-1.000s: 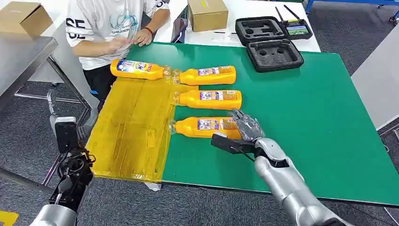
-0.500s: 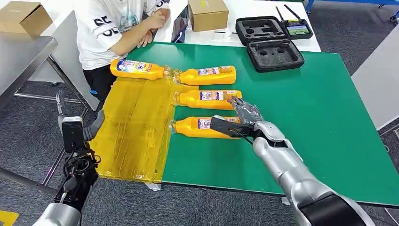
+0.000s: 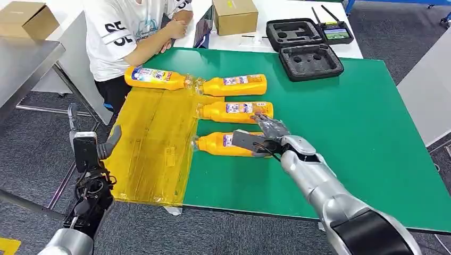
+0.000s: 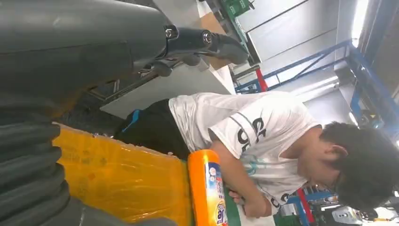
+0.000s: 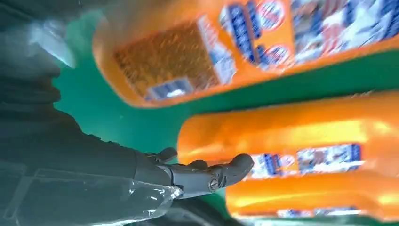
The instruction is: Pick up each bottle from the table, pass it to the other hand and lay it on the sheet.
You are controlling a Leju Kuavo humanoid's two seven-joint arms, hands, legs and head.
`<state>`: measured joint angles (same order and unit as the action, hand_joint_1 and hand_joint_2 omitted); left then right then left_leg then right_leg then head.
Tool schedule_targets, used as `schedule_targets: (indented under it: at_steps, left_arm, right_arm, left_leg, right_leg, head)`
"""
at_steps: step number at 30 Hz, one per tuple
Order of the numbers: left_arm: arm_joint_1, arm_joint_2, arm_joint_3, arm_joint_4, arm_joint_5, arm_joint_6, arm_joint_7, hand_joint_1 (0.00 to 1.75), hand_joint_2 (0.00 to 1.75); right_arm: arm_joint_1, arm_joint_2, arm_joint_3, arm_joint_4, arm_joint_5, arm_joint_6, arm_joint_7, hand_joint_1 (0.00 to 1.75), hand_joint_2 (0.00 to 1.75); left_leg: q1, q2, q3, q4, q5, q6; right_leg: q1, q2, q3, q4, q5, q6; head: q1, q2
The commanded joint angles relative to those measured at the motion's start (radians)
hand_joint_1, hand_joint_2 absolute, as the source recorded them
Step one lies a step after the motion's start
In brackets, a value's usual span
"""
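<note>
Risk of a nudged bottle

Nearest orange plastic bottle (image 3: pixel 226 143) lay on its side on the green table (image 3: pixel 361 127), cap toward the yellow plastic sheet (image 3: pixel 151 143) on the left. My right hand (image 3: pixel 260 139) hovered over its base end, fingers apart, gripping nothing. Closing off-centre could roll it toward the next bottle (image 3: pixel 236 112). My left hand (image 3: pixel 88 151) waited open beside the sheet.

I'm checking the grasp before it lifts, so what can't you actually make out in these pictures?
- Head view: the right hand covers the nearest bottle, so contact is unclear.
- Right wrist view: bottle labels are blurred and unreadable.
- Left wrist view: the far bottle is cut off at the picture's edge.
</note>
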<state>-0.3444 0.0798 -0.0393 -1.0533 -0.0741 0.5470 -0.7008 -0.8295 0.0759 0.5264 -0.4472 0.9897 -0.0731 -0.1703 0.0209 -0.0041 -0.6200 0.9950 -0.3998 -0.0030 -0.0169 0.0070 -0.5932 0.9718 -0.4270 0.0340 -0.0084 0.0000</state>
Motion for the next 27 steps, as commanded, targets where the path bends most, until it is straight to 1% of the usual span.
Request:
schedule_targets:
  at_steps: [1, 2, 5, 6, 7, 8, 10, 12, 16, 17, 18, 21, 24, 26, 27]
  left_arm:
    - [-0.028, -0.016, -0.005, 0.064, 0.014, -0.003, 0.003, 0.00, 1.75]
    - [-0.028, -0.017, -0.003, 0.070, 0.020, -0.005, 0.003, 0.00, 1.75]
    - [-0.031, -0.016, -0.001, 0.077, 0.031, -0.011, 0.003, 0.00, 1.75]
    - [-0.031, -0.015, -0.003, 0.079, 0.034, -0.012, 0.003, 0.00, 1.75]
    - [-0.030, -0.014, -0.003, 0.082, 0.037, -0.010, 0.003, 0.00, 1.75]
    - [-0.029, -0.014, -0.001, 0.083, 0.041, -0.009, 0.003, 0.00, 1.75]
    - [-0.021, -0.011, 0.004, 0.079, 0.046, -0.004, 0.003, 0.00, 1.75]
    - [-0.013, -0.010, 0.005, 0.081, 0.052, -0.012, 0.003, 0.00, 1.75]
    - [-0.011, -0.012, 0.004, 0.085, 0.059, -0.019, 0.003, 0.00, 1.75]
    - [-0.009, -0.012, 0.004, 0.083, 0.060, -0.017, 0.003, 0.00, 1.75]
    - [-0.005, -0.013, 0.004, 0.085, 0.062, -0.018, 0.003, 0.00, 1.75]
    - [0.001, -0.015, 0.003, 0.088, 0.066, -0.023, 0.003, 0.00, 1.75]
    - [0.001, -0.015, 0.003, 0.088, 0.066, -0.023, 0.003, 0.00, 1.75]
    - [-0.001, -0.017, 0.001, 0.097, 0.071, -0.030, 0.003, 0.00, 1.75]
    - [0.000, -0.017, -0.001, 0.096, 0.070, -0.030, 0.003, 0.00, 1.75]
  right_arm:
    - [-0.070, 0.047, 0.024, 0.112, -0.021, 0.052, -0.031, 0.00, 1.75]
    - [-0.072, 0.050, 0.022, 0.117, -0.030, 0.072, -0.035, 0.00, 1.75]
    - [-0.069, 0.050, 0.029, 0.127, -0.035, 0.098, -0.036, 0.00, 1.75]
    - [-0.067, 0.047, 0.035, 0.131, -0.039, 0.113, -0.036, 0.00, 1.75]
    - [-0.064, 0.046, 0.040, 0.137, -0.044, 0.136, -0.040, 0.00, 1.75]
    - [-0.061, 0.045, 0.041, 0.138, -0.047, 0.141, -0.042, 0.00, 1.75]
    - [-0.056, 0.047, 0.042, 0.142, -0.053, 0.152, -0.044, 0.00, 1.75]
    - [-0.056, 0.047, 0.050, 0.150, -0.051, 0.171, -0.034, 0.00, 1.75]
    - [-0.056, 0.044, 0.059, 0.153, -0.050, 0.184, -0.023, 0.00, 1.75]
    - [-0.057, 0.042, 0.065, 0.153, -0.050, 0.184, -0.017, 0.00, 1.75]
    - [-0.058, 0.038, 0.069, 0.155, -0.049, 0.185, -0.012, 0.00, 1.75]
    - [-0.058, 0.030, 0.078, 0.157, -0.045, 0.182, 0.002, 0.00, 1.75]
    - [-0.058, 0.028, 0.078, 0.157, -0.045, 0.182, 0.002, 0.00, 1.75]
    - [-0.057, 0.023, 0.090, 0.160, -0.039, 0.181, 0.019, 0.00, 1.75]
    - [-0.056, 0.020, 0.098, 0.162, -0.036, 0.182, 0.026, 0.00, 1.75]
  left_leg:
    - [0.000, 0.000, 0.005, 0.001, -0.003, 0.001]
    - [0.000, 0.000, 0.003, 0.000, -0.002, 0.001]
    - [0.000, 0.000, 0.007, 0.002, -0.004, 0.002]
    - [0.000, -0.001, 0.003, 0.000, -0.001, 0.001]
    - [0.000, 0.000, 0.004, 0.000, -0.002, 0.001]
    - [0.000, -0.001, 0.002, 0.000, -0.001, 0.001]
    - [0.000, -0.001, 0.005, 0.000, -0.002, 0.002]
    - [0.000, 0.000, 0.004, 0.000, -0.002, 0.001]
    - [0.000, 0.000, 0.006, 0.000, -0.003, 0.001]
    - [0.000, -0.001, 0.003, -0.001, -0.001, 0.001]
    - [0.000, -0.001, 0.006, 0.000, -0.002, 0.001]
    - [0.000, 0.000, 0.007, 0.000, -0.003, 0.002]
    - [0.000, -0.001, 0.005, 0.000, -0.002, 0.002]
    - [0.000, -0.001, 0.004, 0.000, -0.001, 0.001]
    - [0.000, -0.002, 0.006, 0.000, -0.002, 0.002]
  right_leg:
    - [0.000, -0.001, 0.005, 0.001, -0.003, -0.002]
    - [0.000, -0.001, 0.003, 0.001, -0.002, -0.001]
    - [0.001, -0.001, 0.008, 0.001, -0.003, -0.002]
    - [0.000, -0.001, 0.003, 0.000, -0.001, -0.001]
    - [0.000, -0.001, 0.005, 0.000, -0.002, -0.001]
    - [0.000, -0.001, 0.003, 0.000, -0.001, -0.001]
    - [0.001, -0.002, 0.006, 0.000, -0.003, -0.002]
    - [0.000, -0.001, 0.005, 0.000, -0.002, -0.001]
    - [0.000, -0.001, 0.007, 0.000, -0.003, -0.002]
    - [0.000, -0.001, 0.004, -0.001, -0.001, -0.001]
    - [0.001, -0.002, 0.007, -0.001, -0.002, -0.002]
    - [0.001, -0.002, 0.007, -0.001, -0.003, -0.002]
    - [0.000, -0.002, 0.006, -0.001, -0.002, -0.001]
    - [0.000, -0.002, 0.005, -0.001, -0.002, -0.001]
    - [0.001, -0.003, 0.008, -0.001, -0.003, -0.002]
  head:
    - [0.000, 0.000]
    - [0.000, 0.000]
    - [0.000, 0.000]
    - [0.000, 0.000]
    - [0.000, 0.000]
    - [0.000, 0.000]
    - [0.000, 0.000]
    - [0.000, 0.000]
    - [0.000, 0.000]
    - [0.000, 0.000]
    - [0.000, 0.000]
    - [0.000, 0.000]
    - [0.000, 0.000]
    - [0.000, 0.000]
    - [0.000, 0.000]
